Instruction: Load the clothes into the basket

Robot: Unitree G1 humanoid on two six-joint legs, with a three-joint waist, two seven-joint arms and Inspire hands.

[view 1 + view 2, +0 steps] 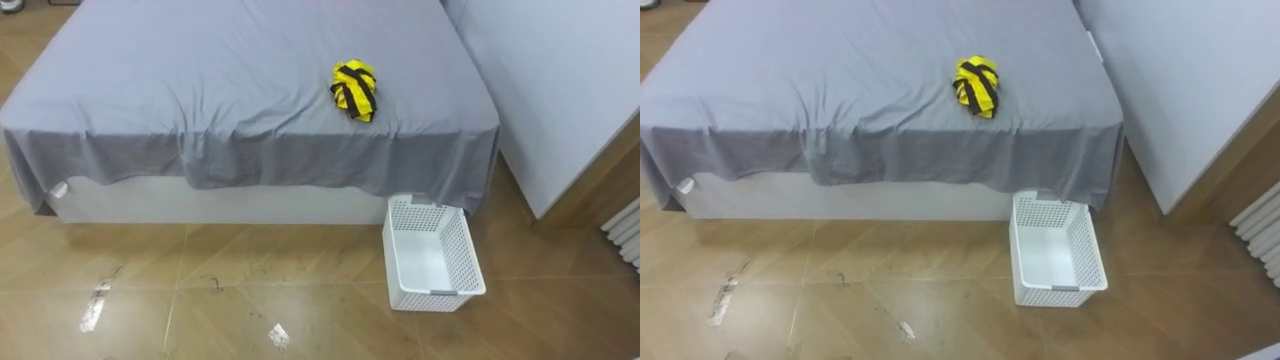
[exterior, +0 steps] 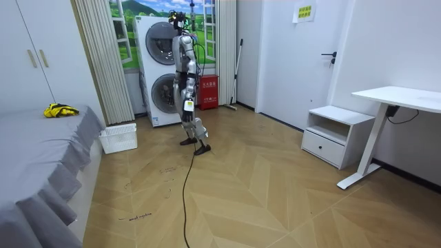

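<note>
1. The bed is covered by a grey sheet that hangs in folds over its near edge, down toward the wooden floor.
2. In the room view, two stacked washing machines stand against the far wall. The robot stands upright on the floor in front of them, well apart from the bed and turned toward it.
3. A white worktop stands at the room view's right, with a low white cabinet beside it.
4. The white basket has perforated walls. It sits on the floor at the bed's near right corner, its far end just under the sheet's hanging edge, and nothing lies in it.
5. The clothes are a bunched yellow and black bundle lying on the bed near its right side, above the basket and apart from it.
6. The left hand hangs by the robot's hip in the room view. It is too small to tell whether its fingers are open or curled.
</note>
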